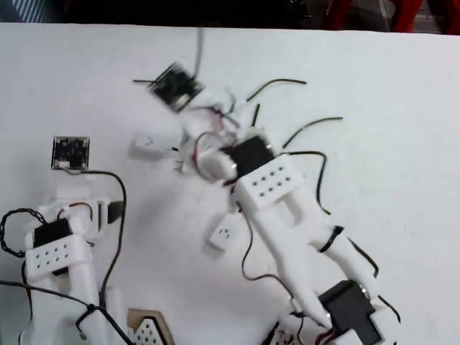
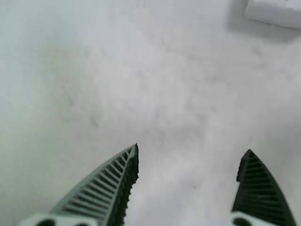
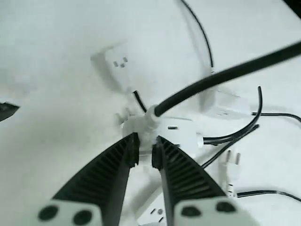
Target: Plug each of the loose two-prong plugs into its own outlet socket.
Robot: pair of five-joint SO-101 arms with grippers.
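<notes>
Insertion is looking like the step in hand: the right gripper [image 3: 146, 139] is clamping together on a white two-prong plug [image 3: 142, 126], whose black cord [image 3: 225, 75] is trailing away, and is holding it against a white outlet socket [image 3: 181, 134] near the middle of the worktop [image 1: 402, 108]. Whether the prongs are seating is hidden. Next, it is probably calling for a straight push with the prongs lined up, then letting go. A loose plug [image 3: 233, 162] is lying just beside, and a spare socket [image 3: 120, 63] is waiting nearby. The left gripper [image 2: 192, 149] is hanging with its jaws apart over bare worktop.
</notes>
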